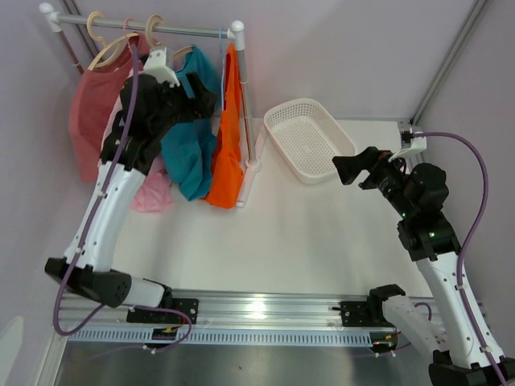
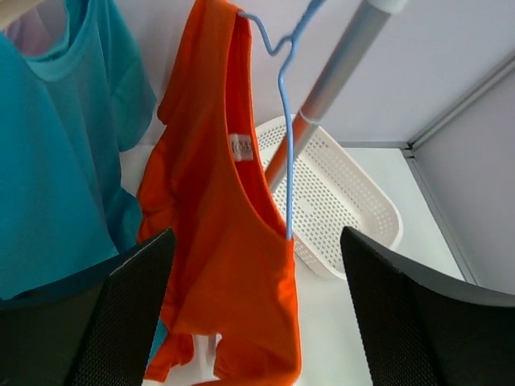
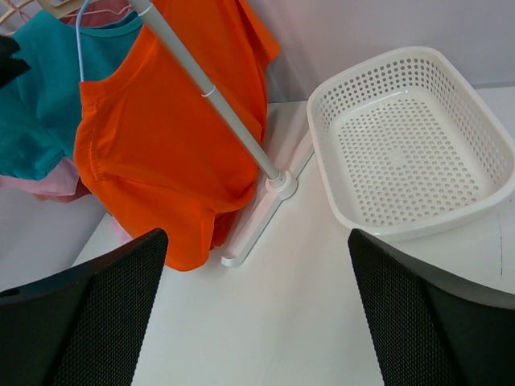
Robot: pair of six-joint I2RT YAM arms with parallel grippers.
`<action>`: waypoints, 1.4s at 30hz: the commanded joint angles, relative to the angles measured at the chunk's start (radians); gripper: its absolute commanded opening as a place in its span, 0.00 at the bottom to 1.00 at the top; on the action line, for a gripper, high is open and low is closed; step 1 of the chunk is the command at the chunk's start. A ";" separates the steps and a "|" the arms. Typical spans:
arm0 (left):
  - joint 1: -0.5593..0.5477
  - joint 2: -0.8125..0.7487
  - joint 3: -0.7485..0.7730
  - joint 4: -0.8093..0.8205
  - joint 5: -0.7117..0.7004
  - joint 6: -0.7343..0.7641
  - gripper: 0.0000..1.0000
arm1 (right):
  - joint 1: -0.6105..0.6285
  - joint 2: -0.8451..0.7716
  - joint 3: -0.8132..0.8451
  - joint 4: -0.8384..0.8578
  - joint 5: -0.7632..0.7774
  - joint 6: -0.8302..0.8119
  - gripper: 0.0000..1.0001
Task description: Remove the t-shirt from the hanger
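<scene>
An orange t-shirt (image 1: 228, 149) hangs on a thin blue hanger (image 2: 287, 137) at the right end of the white rack rail (image 1: 193, 30). It also shows in the left wrist view (image 2: 229, 241) and the right wrist view (image 3: 161, 137). A teal t-shirt (image 1: 189, 149) hangs to its left on a wooden hanger. My left gripper (image 1: 205, 103) is open and empty, raised in front of the teal shirt, facing the orange one. My right gripper (image 1: 352, 167) is open and empty, above the table near the basket's front.
A red shirt (image 1: 88, 112) and a pink garment (image 1: 153, 191) hang at the rack's left. The rack's right post (image 1: 245, 104) stands on a foot (image 3: 265, 217) beside the orange shirt. A white perforated basket (image 1: 310, 138) sits at the back right.
</scene>
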State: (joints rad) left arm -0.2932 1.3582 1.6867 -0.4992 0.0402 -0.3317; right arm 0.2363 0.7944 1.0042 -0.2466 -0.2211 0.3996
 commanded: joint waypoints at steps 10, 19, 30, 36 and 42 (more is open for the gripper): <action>-0.063 0.370 0.476 -0.021 -0.111 0.118 0.89 | 0.008 0.006 0.040 -0.010 0.035 -0.031 0.99; -0.089 0.550 0.664 0.008 -0.288 0.224 0.67 | 0.008 0.014 0.076 -0.036 0.049 -0.047 0.99; -0.118 0.523 0.596 0.131 -0.315 0.296 0.01 | 0.006 0.025 0.071 -0.036 0.043 -0.045 0.99; -0.175 0.371 0.511 0.386 -0.397 0.471 0.01 | 0.006 0.026 0.063 -0.036 0.020 -0.041 0.99; -0.204 0.309 0.483 0.401 -0.543 0.513 0.01 | 0.008 0.029 0.053 -0.040 0.009 -0.039 0.99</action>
State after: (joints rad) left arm -0.4873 1.7741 2.1635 -0.2497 -0.3954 0.1165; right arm 0.2382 0.8207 1.0405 -0.2867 -0.1921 0.3649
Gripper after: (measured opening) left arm 0.028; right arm 0.993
